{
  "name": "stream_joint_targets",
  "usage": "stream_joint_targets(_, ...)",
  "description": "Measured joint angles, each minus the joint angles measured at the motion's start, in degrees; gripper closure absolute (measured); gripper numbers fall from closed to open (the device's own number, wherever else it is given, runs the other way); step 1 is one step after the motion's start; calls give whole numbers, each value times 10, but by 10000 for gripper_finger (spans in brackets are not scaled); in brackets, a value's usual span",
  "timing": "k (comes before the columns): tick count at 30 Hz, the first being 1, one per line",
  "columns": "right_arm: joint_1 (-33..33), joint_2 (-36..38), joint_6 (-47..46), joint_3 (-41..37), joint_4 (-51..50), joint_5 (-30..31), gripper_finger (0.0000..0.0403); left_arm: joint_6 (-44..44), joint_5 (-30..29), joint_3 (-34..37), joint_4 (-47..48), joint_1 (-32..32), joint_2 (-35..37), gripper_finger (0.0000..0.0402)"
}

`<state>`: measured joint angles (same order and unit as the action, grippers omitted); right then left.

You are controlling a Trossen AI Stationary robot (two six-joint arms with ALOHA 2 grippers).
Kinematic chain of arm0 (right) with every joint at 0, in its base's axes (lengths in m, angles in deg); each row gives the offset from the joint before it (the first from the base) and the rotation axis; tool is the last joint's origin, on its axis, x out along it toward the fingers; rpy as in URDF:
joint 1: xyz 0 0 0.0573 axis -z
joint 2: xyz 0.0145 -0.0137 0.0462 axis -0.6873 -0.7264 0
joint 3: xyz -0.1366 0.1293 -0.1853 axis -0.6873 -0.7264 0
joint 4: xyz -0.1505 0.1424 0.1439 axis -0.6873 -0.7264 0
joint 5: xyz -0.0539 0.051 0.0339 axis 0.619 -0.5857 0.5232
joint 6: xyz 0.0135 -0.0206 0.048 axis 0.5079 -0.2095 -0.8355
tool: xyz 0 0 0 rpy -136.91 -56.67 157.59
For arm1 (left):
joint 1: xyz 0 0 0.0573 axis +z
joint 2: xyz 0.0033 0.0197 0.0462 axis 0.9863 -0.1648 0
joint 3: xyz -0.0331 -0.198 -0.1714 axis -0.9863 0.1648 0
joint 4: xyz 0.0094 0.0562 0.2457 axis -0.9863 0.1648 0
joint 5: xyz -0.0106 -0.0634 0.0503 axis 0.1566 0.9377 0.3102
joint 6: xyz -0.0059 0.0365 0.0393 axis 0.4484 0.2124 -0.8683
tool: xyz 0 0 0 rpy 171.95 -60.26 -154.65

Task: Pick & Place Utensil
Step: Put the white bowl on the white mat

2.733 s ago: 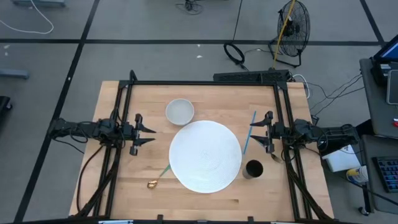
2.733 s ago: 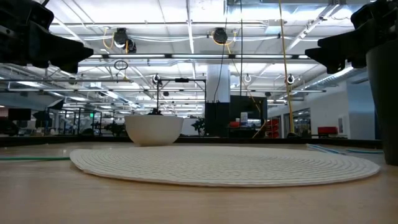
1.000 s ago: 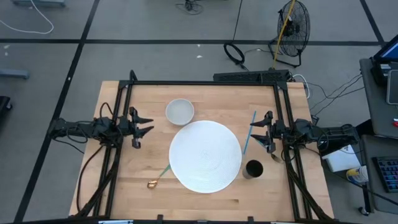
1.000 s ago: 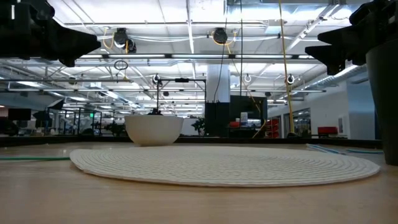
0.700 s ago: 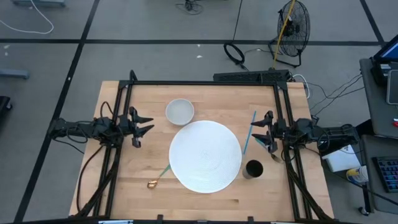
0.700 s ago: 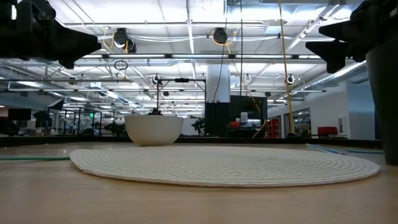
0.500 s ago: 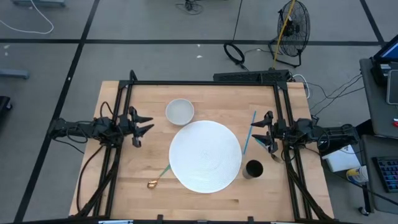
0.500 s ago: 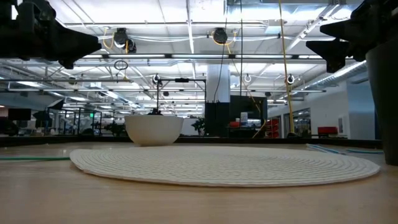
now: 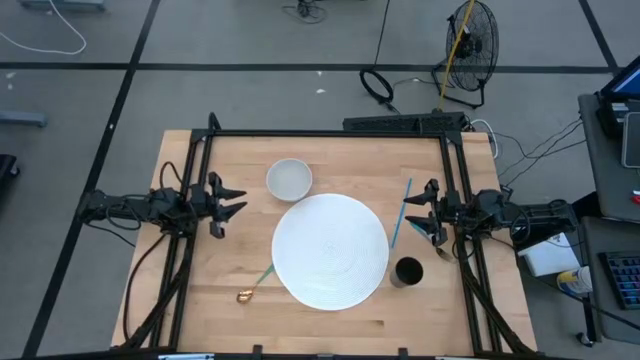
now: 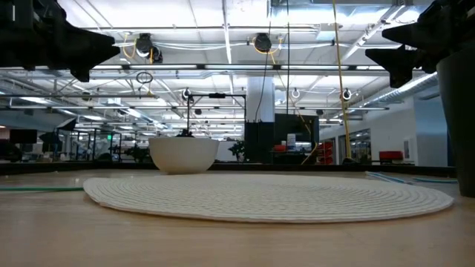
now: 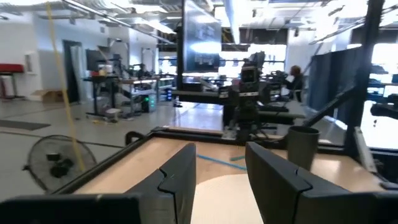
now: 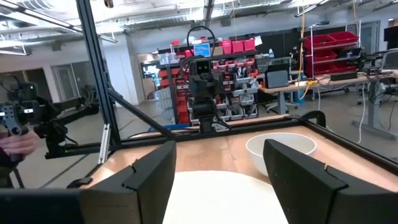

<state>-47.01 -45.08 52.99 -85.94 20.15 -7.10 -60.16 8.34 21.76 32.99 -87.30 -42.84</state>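
Observation:
A spoon with a green handle and gold bowl [image 9: 255,283] lies flat on the wood near the table's near-left, beside the round white placemat [image 9: 330,250]. A thin blue utensil [image 9: 400,212] lies along the mat's right side. A white bowl [image 9: 289,179] stands at far left of the mat, and a dark cup [image 9: 407,272] at its near right. My left gripper [image 9: 226,203] hovers open at the table's left edge. My right gripper [image 9: 425,211] hovers open at the right edge, just right of the blue utensil. Neither touches anything.
A black frame rail [image 9: 330,133] borders the table's far side and both arm mounts. The cup [image 10: 456,126] stands tall at the near right. The bowl [image 12: 280,149] sits beyond the mat [image 12: 217,193]. A person's hand [image 12: 15,144] shows in the room beyond the table.
In the low view my right gripper has risen slightly. Both grippers stay open, and the utensils, bowl, cup and mat lie as before.

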Motion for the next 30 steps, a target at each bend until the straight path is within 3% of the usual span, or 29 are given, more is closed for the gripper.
stream_joint_targets(8, 0, -30, 42, 54, 1, 2, 165, -1, 32, -13, -20, 0, 0, 256)
stream_joint_targets(14, 0, -76, 56, 65, 44, 4, 165, -51, 62, -27, -94, 0, 0, 256)
stream_joint_targets(18, 0, -107, 56, 66, 97, 4, 165, -58, 79, -55, -69, 0, -14, 256)
stream_joint_targets(23, 2, -145, 57, 84, 129, 4, 165, -29, 78, -108, 2, 0, -78, 256)
stream_joint_targets(30, 2, -244, 57, 154, 98, 4, 165, -37, 70, -160, 16, 0, -207, 256)
